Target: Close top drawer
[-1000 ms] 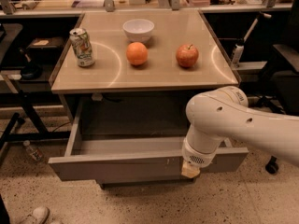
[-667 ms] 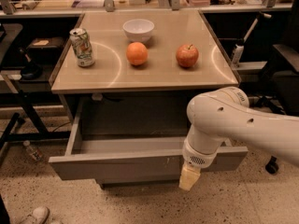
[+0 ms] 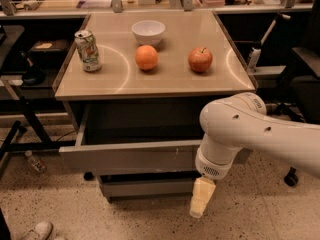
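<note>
The top drawer [image 3: 130, 157] is a wide, shallow grey metal drawer under the tabletop [image 3: 150, 79]. It stands pulled out toward me, with its dark inside showing. My white arm [image 3: 240, 129] reaches across the right end of the drawer front. The gripper [image 3: 202, 200] hangs below the wrist, cream-coloured, pointing down in front of the lower drawer front [image 3: 145, 186] near the floor. It holds nothing that I can see.
On the tabletop stand a drink can [image 3: 88, 50], a white bowl [image 3: 148, 31], an orange [image 3: 147, 57] and an apple [image 3: 200, 59]. A dark chair [image 3: 305, 74] is at the right. Dark stands [image 3: 20, 114], a bottle [image 3: 35, 161] and a shoe [image 3: 37, 230] are at the left.
The drawer front has slid back a little toward the table. The gripper has stayed at about the same height in front of the drawers.
</note>
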`<state>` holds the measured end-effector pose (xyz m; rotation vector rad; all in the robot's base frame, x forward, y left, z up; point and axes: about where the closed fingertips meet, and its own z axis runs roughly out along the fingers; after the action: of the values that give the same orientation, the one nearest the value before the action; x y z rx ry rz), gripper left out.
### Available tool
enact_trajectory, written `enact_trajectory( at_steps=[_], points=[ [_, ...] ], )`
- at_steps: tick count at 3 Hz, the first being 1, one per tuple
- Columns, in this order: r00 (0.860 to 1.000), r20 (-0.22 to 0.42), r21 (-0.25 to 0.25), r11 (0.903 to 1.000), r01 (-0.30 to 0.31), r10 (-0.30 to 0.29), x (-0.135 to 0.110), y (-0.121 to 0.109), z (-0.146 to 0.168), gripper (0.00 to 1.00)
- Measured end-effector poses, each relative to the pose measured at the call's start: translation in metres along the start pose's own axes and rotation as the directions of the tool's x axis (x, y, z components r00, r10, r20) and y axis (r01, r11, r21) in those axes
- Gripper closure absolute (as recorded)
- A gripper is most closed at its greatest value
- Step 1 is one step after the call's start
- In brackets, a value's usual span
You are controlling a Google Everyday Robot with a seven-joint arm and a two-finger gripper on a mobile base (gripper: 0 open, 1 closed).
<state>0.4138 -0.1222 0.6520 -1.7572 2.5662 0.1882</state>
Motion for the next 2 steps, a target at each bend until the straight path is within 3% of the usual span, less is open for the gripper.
enact_trajectory(
  at_steps=[2],
  points=[
    [1.0, 0.0, 0.0, 1.0, 0.0, 0.0, 0.0, 0.0, 0.0, 0.43]
  ],
)
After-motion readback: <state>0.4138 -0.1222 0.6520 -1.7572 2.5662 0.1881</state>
